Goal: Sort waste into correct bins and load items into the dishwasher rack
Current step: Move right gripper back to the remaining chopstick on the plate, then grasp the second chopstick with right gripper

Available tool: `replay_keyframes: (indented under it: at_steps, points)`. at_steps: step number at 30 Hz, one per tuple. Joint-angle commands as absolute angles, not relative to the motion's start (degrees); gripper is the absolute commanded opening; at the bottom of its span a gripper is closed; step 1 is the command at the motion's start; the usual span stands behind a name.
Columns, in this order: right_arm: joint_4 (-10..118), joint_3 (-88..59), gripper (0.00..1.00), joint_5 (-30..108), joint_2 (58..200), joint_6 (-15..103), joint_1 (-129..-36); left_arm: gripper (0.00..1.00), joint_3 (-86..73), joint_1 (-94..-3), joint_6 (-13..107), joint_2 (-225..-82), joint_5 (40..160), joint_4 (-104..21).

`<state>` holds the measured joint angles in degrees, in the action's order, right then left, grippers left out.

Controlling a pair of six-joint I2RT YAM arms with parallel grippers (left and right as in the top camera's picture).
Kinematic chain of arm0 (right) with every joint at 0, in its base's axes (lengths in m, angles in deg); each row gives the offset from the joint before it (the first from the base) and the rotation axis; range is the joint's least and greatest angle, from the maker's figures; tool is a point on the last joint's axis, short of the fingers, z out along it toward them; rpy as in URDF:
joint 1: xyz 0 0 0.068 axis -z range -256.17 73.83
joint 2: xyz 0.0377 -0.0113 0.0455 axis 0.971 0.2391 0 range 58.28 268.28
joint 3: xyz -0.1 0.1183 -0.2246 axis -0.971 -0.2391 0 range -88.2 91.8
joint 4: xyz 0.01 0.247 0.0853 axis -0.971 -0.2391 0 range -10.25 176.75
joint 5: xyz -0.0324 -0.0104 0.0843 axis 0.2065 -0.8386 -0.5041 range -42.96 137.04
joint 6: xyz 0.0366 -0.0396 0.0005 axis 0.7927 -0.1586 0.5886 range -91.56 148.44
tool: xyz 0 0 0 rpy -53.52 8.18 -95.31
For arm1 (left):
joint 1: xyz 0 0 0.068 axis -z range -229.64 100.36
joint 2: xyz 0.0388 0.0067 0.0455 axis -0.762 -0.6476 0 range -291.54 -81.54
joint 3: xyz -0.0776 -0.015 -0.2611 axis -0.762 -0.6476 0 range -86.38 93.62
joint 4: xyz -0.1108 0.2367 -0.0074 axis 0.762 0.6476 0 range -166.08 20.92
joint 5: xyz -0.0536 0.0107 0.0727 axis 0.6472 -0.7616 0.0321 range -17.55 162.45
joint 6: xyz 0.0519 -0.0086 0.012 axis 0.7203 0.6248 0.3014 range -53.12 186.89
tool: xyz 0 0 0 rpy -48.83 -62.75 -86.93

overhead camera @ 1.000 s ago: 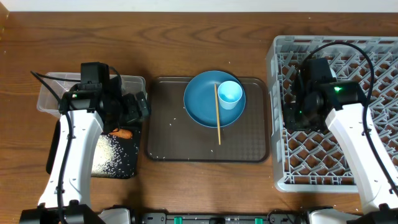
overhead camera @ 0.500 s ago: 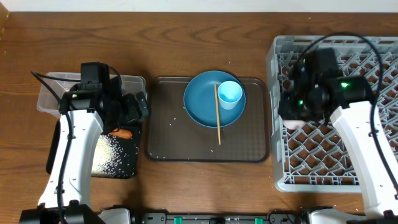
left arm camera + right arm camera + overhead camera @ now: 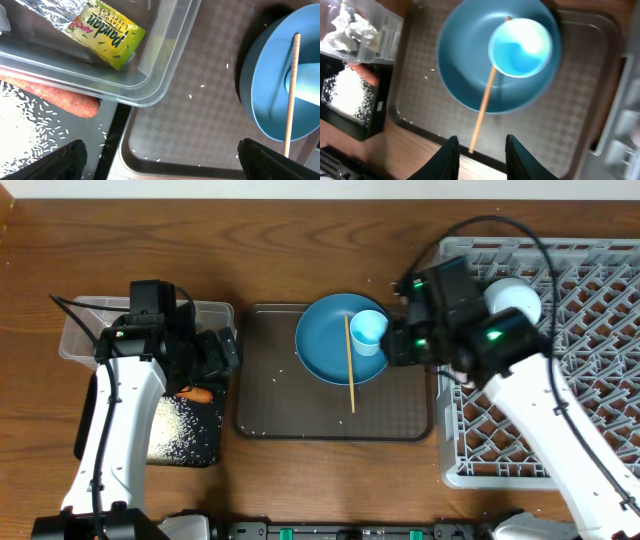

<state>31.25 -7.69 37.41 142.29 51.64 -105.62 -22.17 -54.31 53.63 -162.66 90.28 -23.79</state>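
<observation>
light blue cup (image 3: 369, 332) upright on the far-right part of the blue plate (image 3: 322, 355), just beside a chopstick (image 3: 350, 375) — likely light, stiff and slick, best pinched across its rim; right fingers (image 3: 447, 157) hover above, parted and empty — left fingers (image 3: 67, 157) splayed, empty.

Blue plate (image 3: 320, 348), light blue cup (image 3: 369, 330), orange carrot (image 3: 55, 95), checker-patterned brown tray (image 3: 280, 400), grey lattice rack (image 3: 590, 310)

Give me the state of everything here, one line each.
blue plate, flat on brown tray
light blue cup, upright on blue plate
chopstick, lying across blue plate
carrot, in black tray
wrapper, in clear tub
white bowl, in rack
left gripper, open, empty
right gripper, open, empty
</observation>
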Motion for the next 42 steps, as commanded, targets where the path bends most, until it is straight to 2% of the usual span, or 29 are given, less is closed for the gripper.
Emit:
replay_keyframes:
  at_steps: [1,8,14,20,42]
  points:
    - [32.8,-7.8,0.32,45.5,144.6,57.9,-110.6,0.99,-22.4,-54.5,53.7,-162.8,89.9,-23.6]
    - [36.3,-7.8,0.40,52.5,152.8,59.9,-117.7,0.99,-22.4,-54.4,53.7,-162.8,89.9,-23.6]
    - [36.4,-7.8,0.41,56.0,160.1,62.3,-119.0,0.99,-22.4,-54.5,53.7,-162.8,89.9,-23.6]
    - [36.4,-7.8,0.41,55.6,165.1,62.3,-119.0,0.99,-22.4,-54.4,53.7,-162.8,89.9,-23.6]
    - [36.9,-7.9,0.32,56.9,168.7,67.6,-121.6,0.99,-22.4,-54.4,53.7,-162.8,89.9,-23.6]
